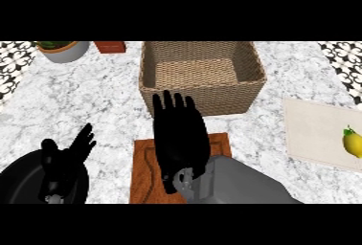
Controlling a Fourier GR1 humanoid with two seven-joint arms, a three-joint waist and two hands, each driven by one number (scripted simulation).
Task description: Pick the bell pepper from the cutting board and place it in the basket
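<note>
Both hands show straight, spread fingers: right hand (181, 139) flat above the cutting board (146, 170), left hand (65, 160) resting lower left.

Tan woven basket (202, 72); reddish-brown cutting board (147, 167); grey-white marbled counter (99, 105); yellow lemon (352, 142).

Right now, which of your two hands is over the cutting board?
The right hand, fingers straight, pointing toward the basket, over the brown cutting board. The left hand is off to the side, clear of the board.

White-grey marble counter (84, 105) with patterned tiles (14, 62) at corners
</note>
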